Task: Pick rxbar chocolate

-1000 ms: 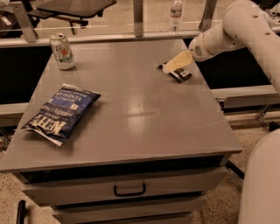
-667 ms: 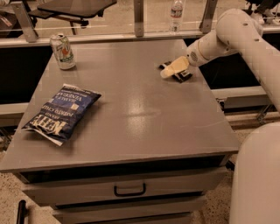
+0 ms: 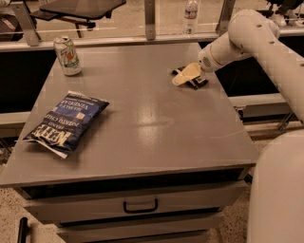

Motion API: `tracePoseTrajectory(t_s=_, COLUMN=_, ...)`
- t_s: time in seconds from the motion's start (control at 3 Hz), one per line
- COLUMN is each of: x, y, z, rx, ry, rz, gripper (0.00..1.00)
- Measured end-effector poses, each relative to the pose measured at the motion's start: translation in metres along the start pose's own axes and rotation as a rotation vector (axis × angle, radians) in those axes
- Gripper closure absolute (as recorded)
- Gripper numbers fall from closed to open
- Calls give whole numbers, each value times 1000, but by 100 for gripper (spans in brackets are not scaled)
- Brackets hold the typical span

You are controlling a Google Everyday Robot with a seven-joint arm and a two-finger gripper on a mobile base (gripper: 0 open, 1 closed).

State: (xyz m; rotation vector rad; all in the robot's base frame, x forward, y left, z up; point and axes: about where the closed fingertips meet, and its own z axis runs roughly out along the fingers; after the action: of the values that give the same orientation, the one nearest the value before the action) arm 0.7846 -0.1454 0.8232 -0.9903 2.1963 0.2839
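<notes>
The rxbar chocolate (image 3: pixel 198 83) is a small flat dark bar lying on the grey table (image 3: pixel 142 118) near its far right edge. My gripper (image 3: pixel 185 75), cream coloured at the end of the white arm, reaches in from the right. It sits right over the bar and covers its middle, so only the bar's dark ends show on either side. I cannot tell whether it touches the bar.
A blue Kettle chip bag (image 3: pixel 66 122) lies at the table's left front. A white-green drink can (image 3: pixel 67 56) stands at the far left corner. A water bottle (image 3: pixel 190 10) stands behind the rail. Drawers sit below the tabletop. My white arm fills the right side.
The gripper has moved slightly left and down, closer onto the bar. The bar, bag and can have not moved.
</notes>
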Motion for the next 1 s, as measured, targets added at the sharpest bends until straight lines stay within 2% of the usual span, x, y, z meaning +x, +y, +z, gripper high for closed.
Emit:
tracePoseTrajectory(t_s=0.67, x=-7, y=-1, z=-8, rx=0, ry=0, rz=-1, gripper=90)
tracePoseTrajectory(t_s=1.0, x=-9, y=-1, z=-10, rx=0, ry=0, rz=-1, gripper=100)
